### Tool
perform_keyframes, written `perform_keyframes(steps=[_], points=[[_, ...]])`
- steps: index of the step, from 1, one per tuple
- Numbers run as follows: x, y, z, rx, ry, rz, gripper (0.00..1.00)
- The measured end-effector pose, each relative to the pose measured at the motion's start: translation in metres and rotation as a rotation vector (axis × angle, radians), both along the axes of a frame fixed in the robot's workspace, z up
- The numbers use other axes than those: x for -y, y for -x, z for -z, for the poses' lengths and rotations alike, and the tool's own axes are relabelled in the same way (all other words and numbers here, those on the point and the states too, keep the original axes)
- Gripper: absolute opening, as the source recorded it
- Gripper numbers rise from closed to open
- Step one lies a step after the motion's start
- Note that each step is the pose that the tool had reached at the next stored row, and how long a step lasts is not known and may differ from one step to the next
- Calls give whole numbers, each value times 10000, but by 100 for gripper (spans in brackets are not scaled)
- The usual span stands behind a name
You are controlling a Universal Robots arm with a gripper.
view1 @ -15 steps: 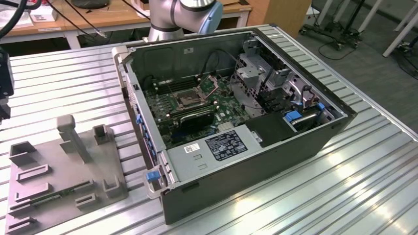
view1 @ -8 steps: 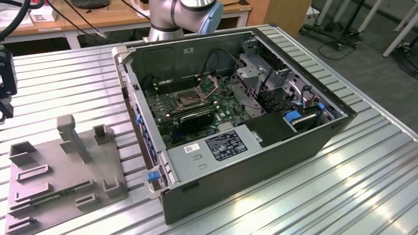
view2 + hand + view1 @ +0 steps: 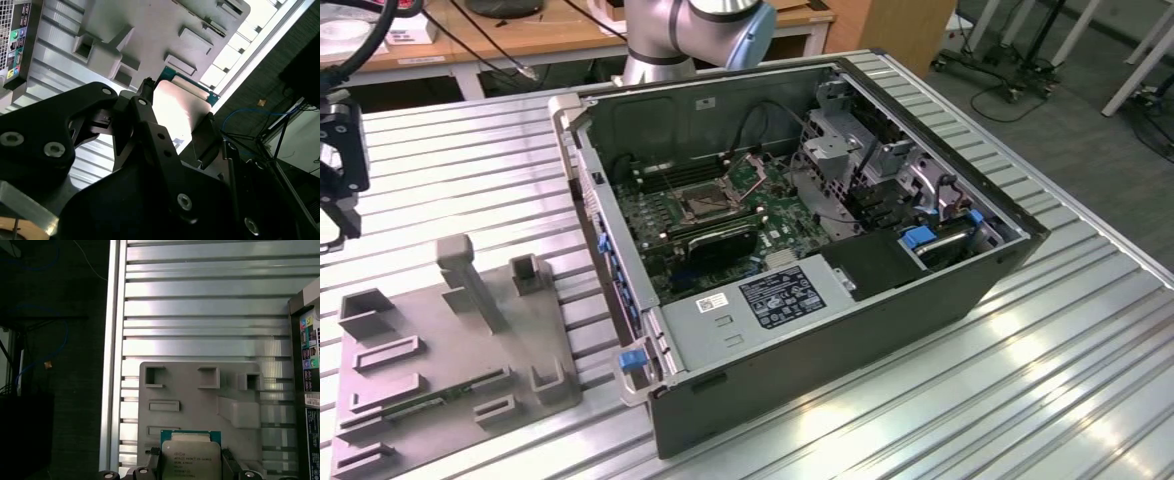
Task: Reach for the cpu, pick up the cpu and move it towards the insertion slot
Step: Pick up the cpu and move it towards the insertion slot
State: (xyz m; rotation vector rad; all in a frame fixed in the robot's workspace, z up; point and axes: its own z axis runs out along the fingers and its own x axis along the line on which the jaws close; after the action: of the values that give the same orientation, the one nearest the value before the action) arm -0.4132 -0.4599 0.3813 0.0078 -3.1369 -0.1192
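Silver-white metal: a flat, matte face is seen on the cpu, bordered by a thin green board edge; the shape is a thin, stiff square.
Claw: the claw is clamped on the cpu, with black fingers pressed against two opposite edges in both wrist views.
Position: the cpu is held above the grey moulded fixture, well apart from the insertion slot inside the open computer case.
Handling: the cpu is judged light, rigid and fragile. The hidden underside is judged delicate, so an edge grip is considered suitable. The smooth edges are judged liable to slip.
Desk: a ribbed, glossy aluminium desk is noted beneath fixture and case.
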Motion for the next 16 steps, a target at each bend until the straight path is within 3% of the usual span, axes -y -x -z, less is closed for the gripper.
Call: perform_keyframes(steps=[4, 11, 16], points=[[0, -3, -17, -2, 1, -2, 54], [0, -4, -125, -1, 1, -2, 54], [0, -42, -134, -13, 0, -2, 54]])
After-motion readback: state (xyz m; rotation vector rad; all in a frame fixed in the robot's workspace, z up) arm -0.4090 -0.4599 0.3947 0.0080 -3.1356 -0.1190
